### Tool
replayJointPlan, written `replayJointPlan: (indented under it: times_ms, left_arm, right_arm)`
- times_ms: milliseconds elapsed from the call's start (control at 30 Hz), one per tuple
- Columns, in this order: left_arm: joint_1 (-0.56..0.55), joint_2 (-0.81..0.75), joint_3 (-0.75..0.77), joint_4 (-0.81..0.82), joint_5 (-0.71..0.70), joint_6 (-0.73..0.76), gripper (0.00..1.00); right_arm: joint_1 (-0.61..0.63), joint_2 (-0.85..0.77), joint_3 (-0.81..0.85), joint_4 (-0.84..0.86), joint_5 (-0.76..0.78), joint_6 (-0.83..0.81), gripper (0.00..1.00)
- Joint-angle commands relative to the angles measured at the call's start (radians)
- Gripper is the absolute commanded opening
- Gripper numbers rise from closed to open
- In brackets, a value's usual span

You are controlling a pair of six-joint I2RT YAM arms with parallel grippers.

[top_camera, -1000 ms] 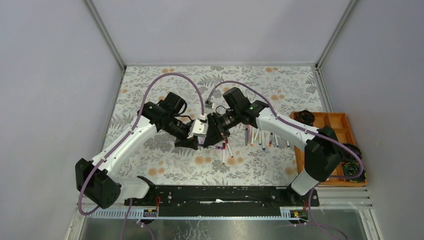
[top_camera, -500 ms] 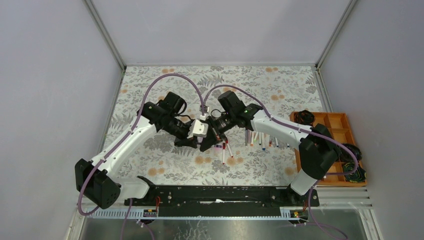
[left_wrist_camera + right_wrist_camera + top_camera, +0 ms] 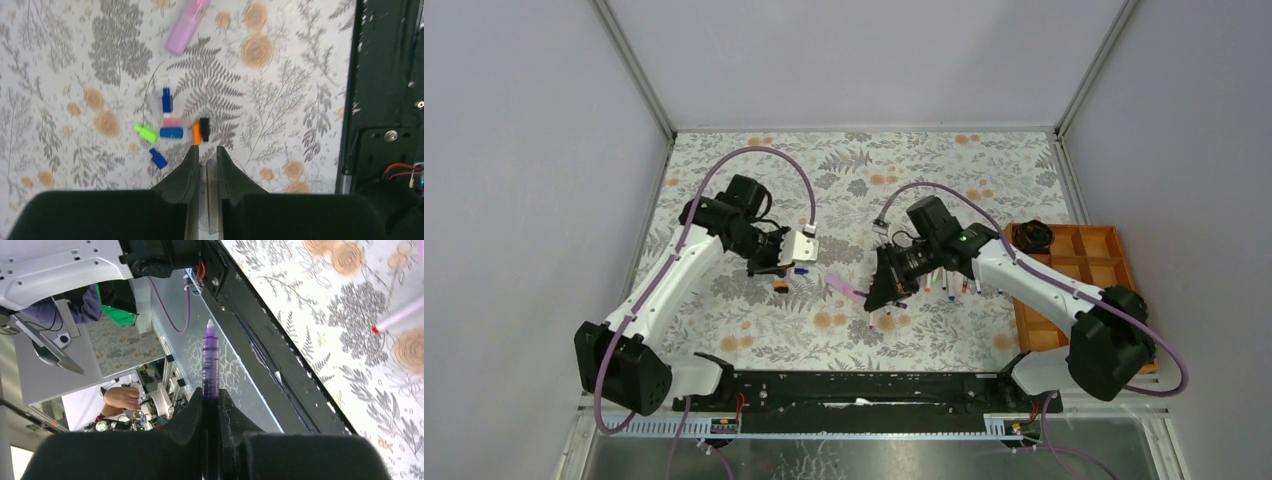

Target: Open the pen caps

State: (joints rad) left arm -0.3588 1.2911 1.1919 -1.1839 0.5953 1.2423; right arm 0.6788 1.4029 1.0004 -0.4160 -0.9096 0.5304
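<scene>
Item: purple pen, tip bare, gripped in my right claw above the bench. Left claw is pinched near shut on a clear piece, probably its cap, over the loose caps. Step in hand: dropping it. Next, I judge: release there, lay the pen down.

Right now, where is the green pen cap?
In the left wrist view the green cap lies at the picture's left end of the cap pile, next to a blue cap, just beyond the left fingers.
</scene>
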Motion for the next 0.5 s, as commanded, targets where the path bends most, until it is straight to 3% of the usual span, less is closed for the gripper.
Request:
replayJointPlan:
  times_ms: [0,100,200,367,467]
  left_arm:
    - [0.051,0.009,-0.023,-0.031,-0.075,0.074,0.00]
    - [0.054,0.016,-0.082,0.073,-0.052,0.019,0.00]
    - [0.054,0.046,-0.174,0.280,-0.028,-0.109,0.00]
    - [0.053,0.151,-0.252,0.529,-0.044,-0.301,0.00]
    - [0.053,0.206,-0.267,0.608,-0.070,-0.363,0.00]
  right_arm:
    - [-0.018,-0.067,-0.032,-0.082,0.034,0.004,0.00]
    - [-0.041,-0.071,-0.008,-0.133,0.174,-0.025,0.00]
    - [-0.077,-0.045,0.032,-0.212,0.509,-0.046,0.00]
    - [-0.135,0.001,0.007,-0.142,0.890,-0.009,0.00]
    - [-0.164,0.028,-0.001,-0.088,1.028,0.000,0.00]
